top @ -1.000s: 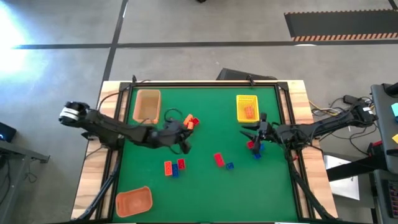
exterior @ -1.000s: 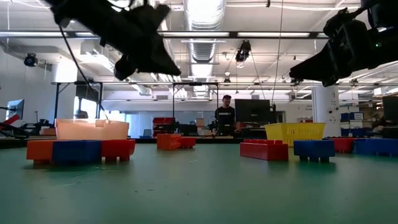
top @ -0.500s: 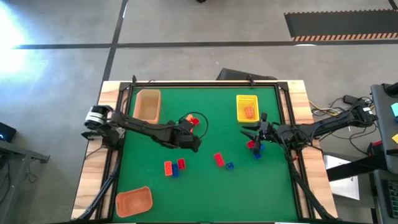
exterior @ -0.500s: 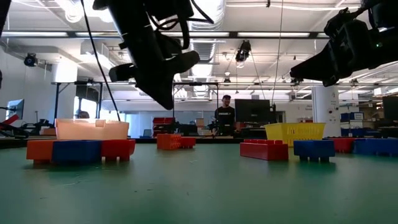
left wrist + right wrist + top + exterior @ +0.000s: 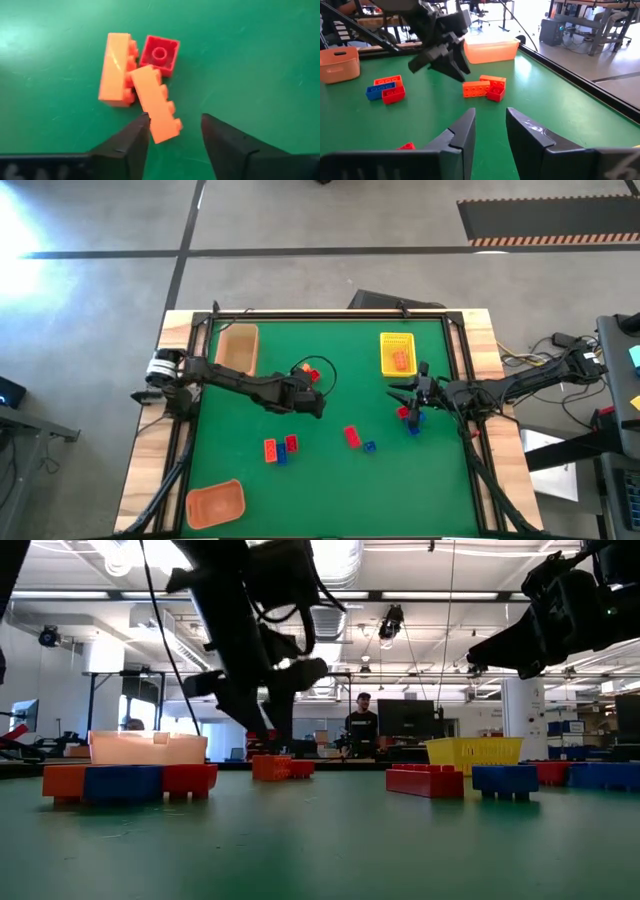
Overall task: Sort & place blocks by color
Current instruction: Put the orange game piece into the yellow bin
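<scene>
The left gripper (image 5: 171, 131) hung over a small cluster of blocks, its fingers apart. Only the left wrist view showed that one tilted orange block (image 5: 155, 104) lay between the fingertips, with a second orange block (image 5: 115, 69) and a red block (image 5: 159, 54) beyond them. From above, the left arm reached toward the table's middle. The right gripper (image 5: 409, 398) hovered over a red and blue block (image 5: 409, 420), fingers a little apart, empty.

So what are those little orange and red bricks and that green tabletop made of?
The orange bricks and the red brick look like hard moulded plastic: crisp studs, smooth faces with a slight sheen. The green tabletop seems a matte mat, perhaps rubbery or felt-like, with faint scuffs; I can't tell which.
</scene>
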Tool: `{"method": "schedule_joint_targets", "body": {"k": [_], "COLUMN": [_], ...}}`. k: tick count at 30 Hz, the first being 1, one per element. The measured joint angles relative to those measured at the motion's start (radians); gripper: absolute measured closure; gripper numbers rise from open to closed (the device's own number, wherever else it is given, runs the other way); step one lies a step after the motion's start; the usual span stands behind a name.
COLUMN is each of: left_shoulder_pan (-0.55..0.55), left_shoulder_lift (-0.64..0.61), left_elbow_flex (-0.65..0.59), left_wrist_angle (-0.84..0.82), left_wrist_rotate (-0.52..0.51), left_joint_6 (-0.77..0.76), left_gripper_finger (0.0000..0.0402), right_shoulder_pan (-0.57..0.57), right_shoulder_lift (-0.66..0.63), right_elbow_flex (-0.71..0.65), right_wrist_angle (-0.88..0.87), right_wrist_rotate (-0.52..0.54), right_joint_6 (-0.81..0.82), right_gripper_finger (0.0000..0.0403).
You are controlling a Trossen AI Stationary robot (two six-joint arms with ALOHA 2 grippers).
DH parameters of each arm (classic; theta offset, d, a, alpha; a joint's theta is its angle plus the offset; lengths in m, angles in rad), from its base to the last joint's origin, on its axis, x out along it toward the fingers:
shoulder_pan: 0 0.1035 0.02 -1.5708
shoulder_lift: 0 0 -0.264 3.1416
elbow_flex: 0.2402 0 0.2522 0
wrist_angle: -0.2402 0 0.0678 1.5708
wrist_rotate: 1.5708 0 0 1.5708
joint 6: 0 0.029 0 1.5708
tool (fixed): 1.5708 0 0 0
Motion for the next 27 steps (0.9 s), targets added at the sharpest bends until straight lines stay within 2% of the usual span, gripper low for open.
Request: {"method": "schedule_joint_targets", "body": {"k": [5,12,17,24,27], "left_shoulder_pan": [0.007,0.007,0.007,0.006,0.000], "left_shoulder_lift": [0.055,0.110,0.111,0.111,0.105], "left_elbow_flex": [0.007,0.009,0.002,0.001,0.001], "left_wrist_angle": [-0.001,0.027,0.039,0.040,0.039], "left_wrist_rotate": [0.001,0.023,0.027,0.025,0.023], "left_joint_6": [0.001,-0.002,-0.002,0.000,0.014], "left_gripper_finger": [0.0194,0.0194,0.0234,0.0351,0.0353], "right_shoulder_pan": [0.000,0.000,0.000,0.000,0.000], "right_shoulder_lift": [0.000,0.001,0.002,0.002,0.002], "right_elbow_flex": [0.000,0.000,0.002,0.002,0.002], "right_wrist_angle": [0.000,0.003,0.003,0.003,0.003], "right_wrist_rotate": [0.000,0.000,-0.002,-0.002,-0.002], "right_joint_6": [0.000,-0.001,0.000,0.000,0.000], "right_gripper_finger": [0.0309,0.0309,0.0311,0.0314,0.0319]}}
